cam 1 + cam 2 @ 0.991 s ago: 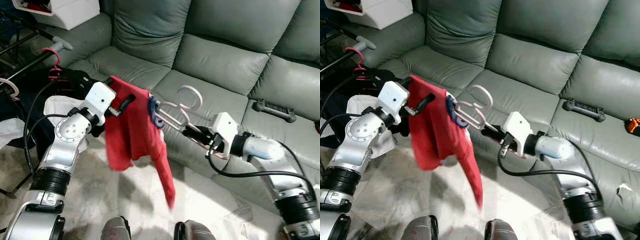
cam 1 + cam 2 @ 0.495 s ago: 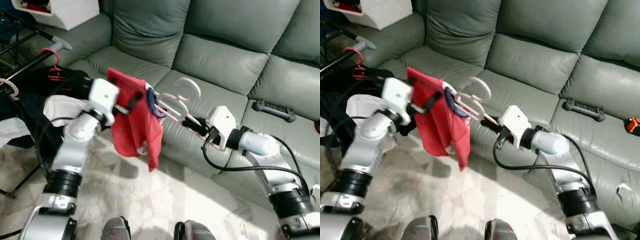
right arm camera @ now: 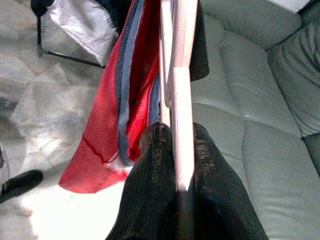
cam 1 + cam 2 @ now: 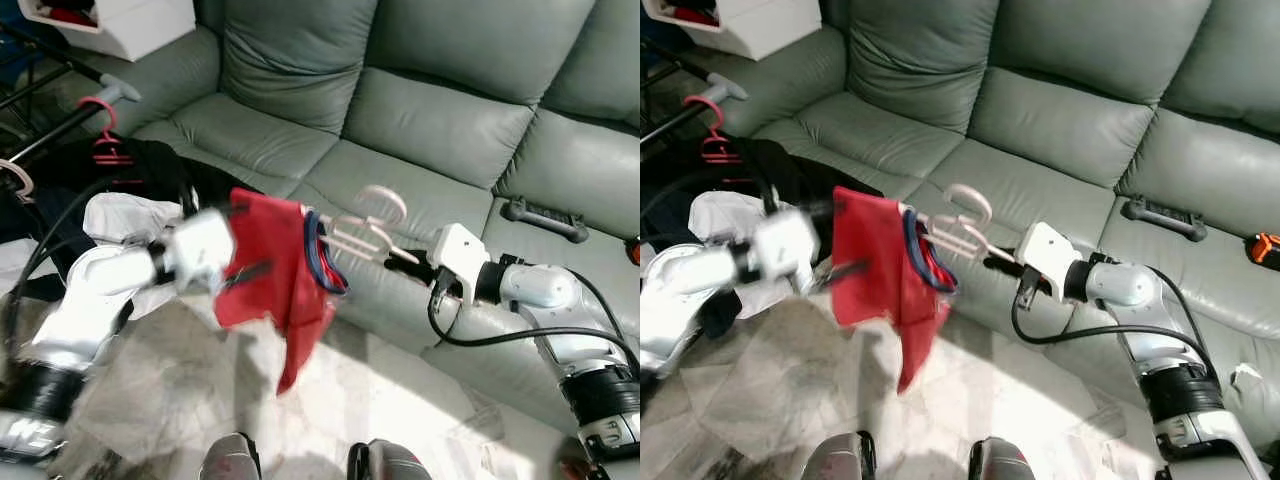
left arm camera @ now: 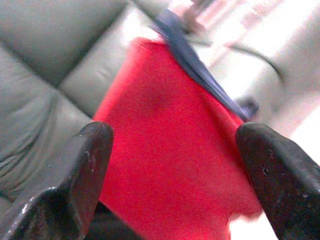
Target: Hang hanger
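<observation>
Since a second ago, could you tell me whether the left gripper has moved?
Yes. The left gripper has moved toward the head camera, at about the same height, its fingers open by the red shirt.

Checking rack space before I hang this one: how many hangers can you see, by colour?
Pale hangers: 2 (one in the right gripper, one at the far left)
Pink hanger: 1
Total: 3
</observation>
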You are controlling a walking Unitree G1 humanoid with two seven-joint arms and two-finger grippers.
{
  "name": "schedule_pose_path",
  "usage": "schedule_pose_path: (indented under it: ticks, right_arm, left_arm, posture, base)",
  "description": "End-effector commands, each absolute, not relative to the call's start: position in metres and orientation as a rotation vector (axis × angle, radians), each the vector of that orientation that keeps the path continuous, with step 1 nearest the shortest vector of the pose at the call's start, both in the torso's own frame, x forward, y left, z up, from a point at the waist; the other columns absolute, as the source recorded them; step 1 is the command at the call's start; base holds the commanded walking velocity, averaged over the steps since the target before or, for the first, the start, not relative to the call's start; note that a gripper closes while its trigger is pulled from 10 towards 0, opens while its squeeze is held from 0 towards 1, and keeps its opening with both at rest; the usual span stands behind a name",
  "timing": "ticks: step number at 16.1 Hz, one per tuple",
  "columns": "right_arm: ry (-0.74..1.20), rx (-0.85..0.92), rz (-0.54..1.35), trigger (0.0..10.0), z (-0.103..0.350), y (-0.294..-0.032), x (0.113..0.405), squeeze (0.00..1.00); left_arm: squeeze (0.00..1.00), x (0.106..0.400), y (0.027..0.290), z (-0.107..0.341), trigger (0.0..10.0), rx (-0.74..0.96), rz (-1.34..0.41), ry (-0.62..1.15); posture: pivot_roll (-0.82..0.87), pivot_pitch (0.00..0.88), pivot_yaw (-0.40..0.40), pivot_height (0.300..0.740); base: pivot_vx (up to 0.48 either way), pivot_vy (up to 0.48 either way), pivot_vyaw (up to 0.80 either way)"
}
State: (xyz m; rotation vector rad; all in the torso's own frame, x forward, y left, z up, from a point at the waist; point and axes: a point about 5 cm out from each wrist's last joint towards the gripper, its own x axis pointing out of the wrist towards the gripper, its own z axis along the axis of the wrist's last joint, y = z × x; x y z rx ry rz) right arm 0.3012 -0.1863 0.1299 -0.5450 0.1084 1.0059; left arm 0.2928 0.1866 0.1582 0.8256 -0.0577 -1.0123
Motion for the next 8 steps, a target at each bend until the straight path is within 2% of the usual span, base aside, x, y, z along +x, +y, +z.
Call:
schedule_pose_path:
  ticks: [1, 3, 8]
  right_arm:
    - [0.069, -0.571, 1.038, 10.0, 0.137, -0.183, 0.302, 0.00]
    - [0.088, -0.592, 1.091, 10.0, 0.131, -0.180, 0.297, 0.00]
    - [0.126, -0.617, 1.221, 10.0, 0.122, -0.173, 0.288, 0.00]
  left_arm:
    - [0.00, 0.290, 0.184, 0.158, 10.0, 0.871, -1.057, -0.070]
    - [0.00, 0.285, 0.187, 0.151, 10.0, 0.975, -1.108, -0.079]
    - [0.00, 0.286, 0.186, 0.141, 10.0, 1.031, -1.133, -0.081]
  posture:
    - [-0.03, 0.093, -0.004, 0.740]
    - [-0.03, 0.093, -0.004, 0.740]
    - [-0.02, 0.097, -0.003, 0.740]
  base:
    - [0.000, 0.000, 0.00]
    - [0.000, 0.000, 0.00]
    - [0.000, 0.000, 0.00]
